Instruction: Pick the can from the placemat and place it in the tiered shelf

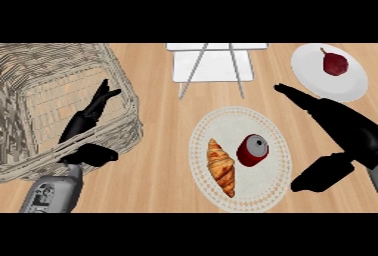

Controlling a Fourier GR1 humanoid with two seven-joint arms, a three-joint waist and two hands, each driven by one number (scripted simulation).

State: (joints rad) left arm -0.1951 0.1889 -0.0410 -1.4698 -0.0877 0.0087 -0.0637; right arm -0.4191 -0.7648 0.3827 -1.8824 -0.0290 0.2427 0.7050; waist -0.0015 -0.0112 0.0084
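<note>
Can [252, 150] stands upright on the placemat [273, 130], croissant [221, 167] just left of it. Right hand [341, 131] spread wide, beside the mat's right edge, not touching can. Left hand [88, 117] relaxed, over the wicker basket [44, 75]. Shelf [214, 62] top centre; pear [334, 62] on plate [354, 85] top right of surface [159, 150].

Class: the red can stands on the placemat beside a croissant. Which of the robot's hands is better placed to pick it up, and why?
Probably the right hand: it hangs open just right of the can, while the left hand is over the wicker basket, far off.
</note>
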